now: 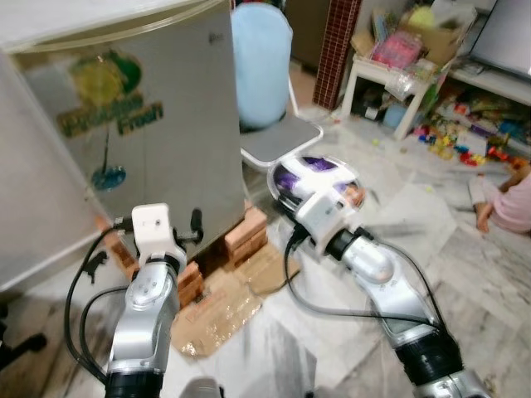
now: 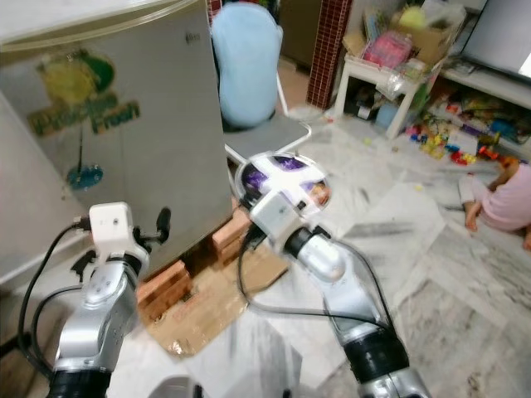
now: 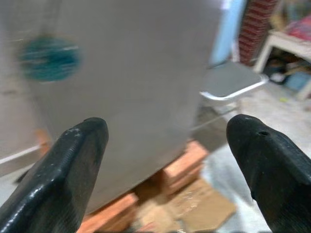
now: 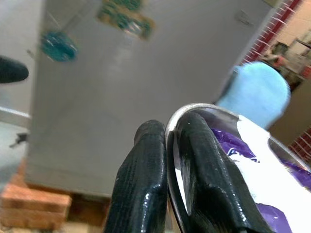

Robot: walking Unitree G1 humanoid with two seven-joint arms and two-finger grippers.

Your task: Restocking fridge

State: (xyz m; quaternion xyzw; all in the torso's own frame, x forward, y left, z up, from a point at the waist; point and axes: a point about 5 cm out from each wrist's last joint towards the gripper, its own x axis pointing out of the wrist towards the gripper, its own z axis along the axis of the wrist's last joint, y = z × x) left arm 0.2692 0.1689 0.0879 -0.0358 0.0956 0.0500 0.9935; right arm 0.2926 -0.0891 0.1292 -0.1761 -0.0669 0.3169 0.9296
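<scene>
Gripping the rim of a round metal bowl (image 1: 315,177) w/ purple-and-white packets inside, the right hand (image 4: 167,160) pinches it between both fingers, held up beside the closed silver fridge (image 1: 158,133). Left hand (image 3: 165,141) hangs wide open, empty, facing the fridge door above red bricks (image 1: 246,233) & cardboard.
</scene>
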